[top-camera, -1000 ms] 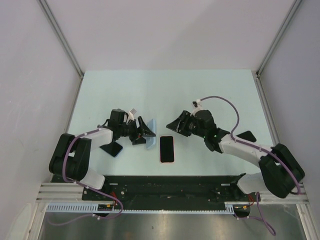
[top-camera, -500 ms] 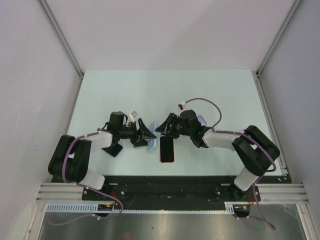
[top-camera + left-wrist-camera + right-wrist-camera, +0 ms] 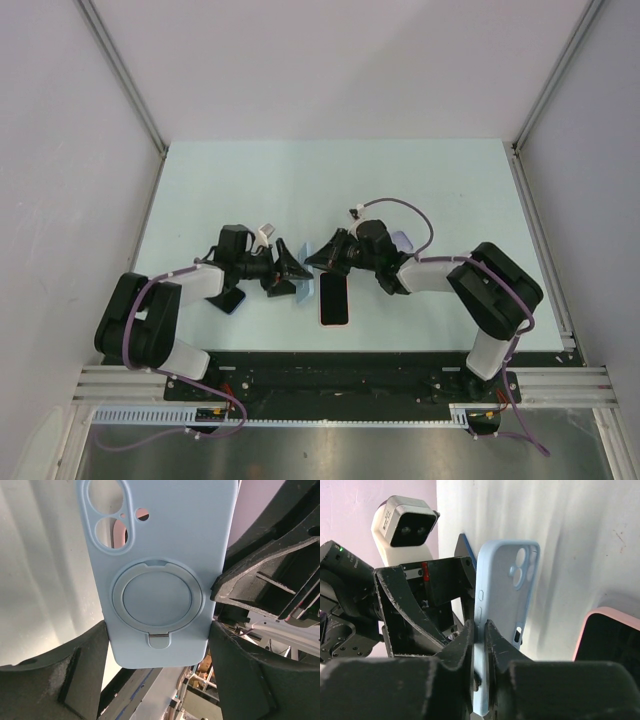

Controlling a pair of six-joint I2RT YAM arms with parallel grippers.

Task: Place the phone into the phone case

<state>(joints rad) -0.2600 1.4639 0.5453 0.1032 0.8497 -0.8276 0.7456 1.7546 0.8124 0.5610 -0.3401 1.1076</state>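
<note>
Phone (image 3: 333,298) flat on the table (image 3: 420,190), screen up, pink rim showing, near the front edge between the two arms, nothing gripping it. Case (image 3: 157,570) just left of the phone's far end, stood up on its edge, not lying flat. Left wrist view shows its back: ring stand in the middle, camera cut-outs beyond. Left gripper (image 3: 288,270) spans the case across its width, jaws wide and pressed against both long sides, so it carries the case. Right gripper (image 3: 480,630) has come in from the other side, jaws nearly together, pinching one side wall of the case. Open face of the case looks turned toward the right arm, though the overhead view is too small to be sure. Judged step: case being gripped by both arms and oriented; phone not yet picked up, task early. Next move needs the case laid or held with its open face clear, one gripper freed to take the phone, corners lined up with the camera cut-outs, then pressed home
</note>
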